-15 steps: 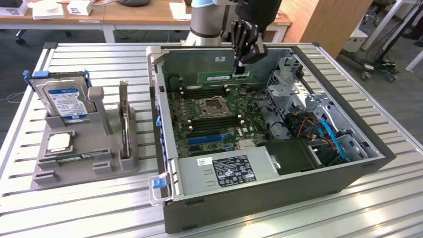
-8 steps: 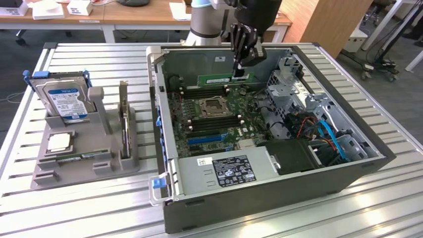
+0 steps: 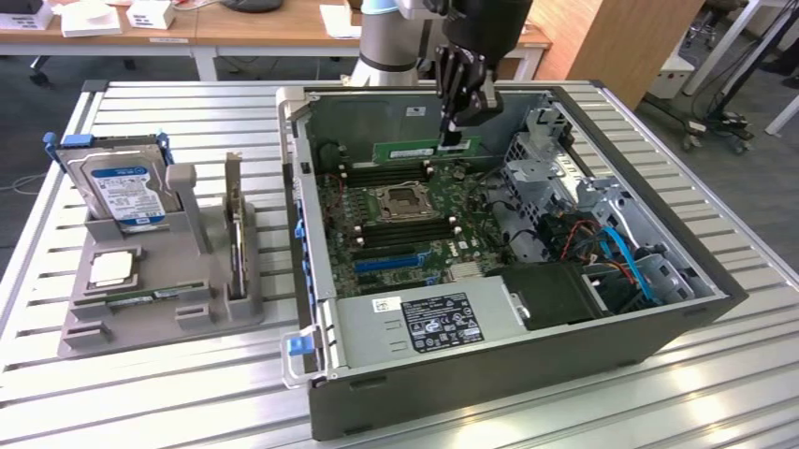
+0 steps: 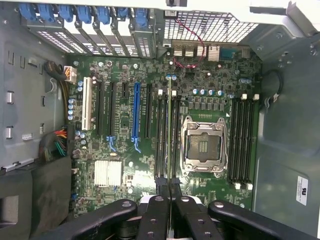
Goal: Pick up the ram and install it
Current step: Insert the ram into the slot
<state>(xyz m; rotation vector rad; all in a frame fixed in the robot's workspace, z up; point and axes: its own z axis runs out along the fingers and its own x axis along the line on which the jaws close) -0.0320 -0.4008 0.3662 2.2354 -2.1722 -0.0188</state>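
Hanging edge-down above motherboard slots (image 4: 161, 140), ram (image 3: 413, 151) pinched by gripper (image 3: 457, 137)

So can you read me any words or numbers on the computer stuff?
No text here can be read.
Blue label on the hard drive: too blurred to read.
Stickers on the power supply: too small.
Pale label on the ram: too small.
White sticker on the case wall: blurred.

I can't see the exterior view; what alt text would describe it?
The end effector grips a thin green ram over the motherboard inside an open computer case on a slatted table. On the exterior view's left, a grey stand holds a hard drive.
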